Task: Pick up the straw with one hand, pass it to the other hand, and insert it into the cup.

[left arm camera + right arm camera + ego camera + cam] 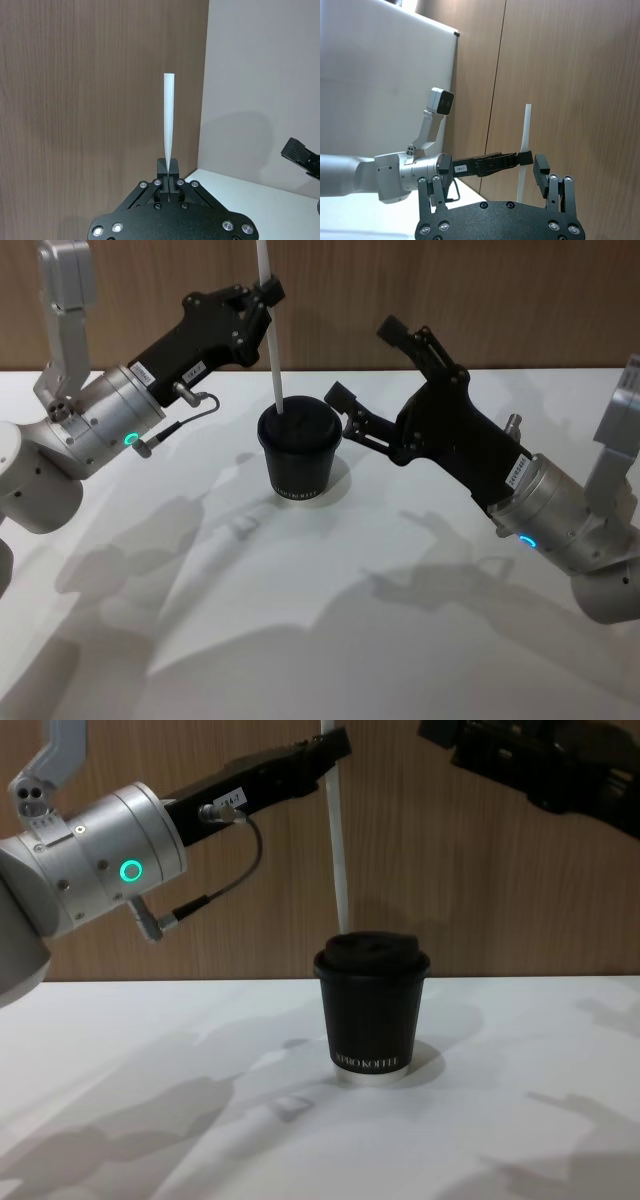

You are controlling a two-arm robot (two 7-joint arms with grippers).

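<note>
Head view: left tool [268,288] clamps one straw [274,360] above one cup [296,451]; right tool [370,380] released

left gripper [335,742] pinching straw [339,850], above cup [372,1010]

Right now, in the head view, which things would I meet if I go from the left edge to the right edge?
The left gripper, shut on the straw → the cup on the table → the right gripper, open beside the cup.
</note>
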